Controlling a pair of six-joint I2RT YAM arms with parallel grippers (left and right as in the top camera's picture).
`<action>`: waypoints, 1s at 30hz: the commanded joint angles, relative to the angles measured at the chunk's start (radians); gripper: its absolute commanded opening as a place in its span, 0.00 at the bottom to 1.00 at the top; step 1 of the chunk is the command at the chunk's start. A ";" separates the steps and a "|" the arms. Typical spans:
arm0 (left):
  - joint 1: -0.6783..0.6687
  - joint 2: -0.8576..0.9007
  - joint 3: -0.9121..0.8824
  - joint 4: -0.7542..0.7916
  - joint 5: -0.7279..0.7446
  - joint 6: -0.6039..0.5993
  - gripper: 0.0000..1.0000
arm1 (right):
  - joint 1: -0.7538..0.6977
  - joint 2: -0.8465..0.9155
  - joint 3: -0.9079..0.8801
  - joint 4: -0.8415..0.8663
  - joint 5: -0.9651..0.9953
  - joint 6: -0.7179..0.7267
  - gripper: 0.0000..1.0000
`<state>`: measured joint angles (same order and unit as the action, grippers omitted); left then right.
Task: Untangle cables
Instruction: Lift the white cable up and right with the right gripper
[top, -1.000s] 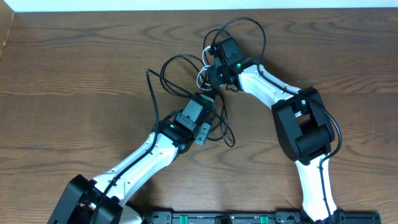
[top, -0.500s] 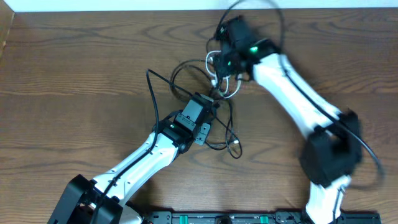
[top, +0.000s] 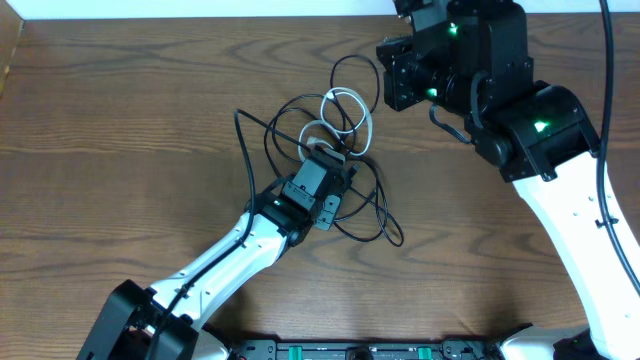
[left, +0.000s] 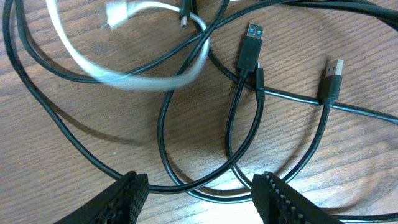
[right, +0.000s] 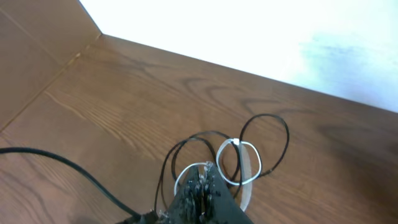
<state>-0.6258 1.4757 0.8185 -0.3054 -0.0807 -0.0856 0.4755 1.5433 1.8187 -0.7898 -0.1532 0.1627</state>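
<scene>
The cables are a tangle of black loops (top: 300, 120) and a white cord (top: 346, 112) at the table's middle. My left gripper (top: 338, 168) hovers low over the tangle, open. In the left wrist view its fingers (left: 202, 199) straddle two black cable loops (left: 205, 180) without pinching them. Two black USB plugs (left: 250, 46) (left: 331, 74) and the blurred white cord (left: 124, 68) lie just ahead. My right gripper (top: 398, 72) is raised high above the table's far side. In the right wrist view its jaws (right: 202, 193) are shut and look empty, with the white loops (right: 239, 163) and a black loop (right: 268, 142) far below.
The wooden table (top: 120, 120) has a raised edge at its far left corner (right: 81, 50) and a white wall behind it (right: 249, 31). The left arm's thick black wire (right: 56, 165) hangs at the left of the right wrist view.
My right gripper has risen away from the tangle to the upper right. The white cord and black loops still lie in about the same place. My left arm has stayed put.
</scene>
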 joint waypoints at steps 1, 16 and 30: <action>-0.002 0.030 0.004 0.002 -0.001 -0.006 0.59 | -0.010 0.013 0.000 -0.039 0.033 -0.022 0.01; -0.002 0.038 0.004 -0.007 0.073 -0.006 0.64 | 0.016 0.506 -0.002 -0.165 -0.005 -0.130 0.78; 0.045 0.038 0.004 -0.015 0.037 -0.043 0.64 | 0.057 0.652 -0.002 -0.173 -0.011 -0.191 0.26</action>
<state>-0.6010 1.5059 0.8185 -0.3111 -0.0292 -0.0944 0.5289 2.1910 1.8114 -0.9714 -0.1577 -0.0124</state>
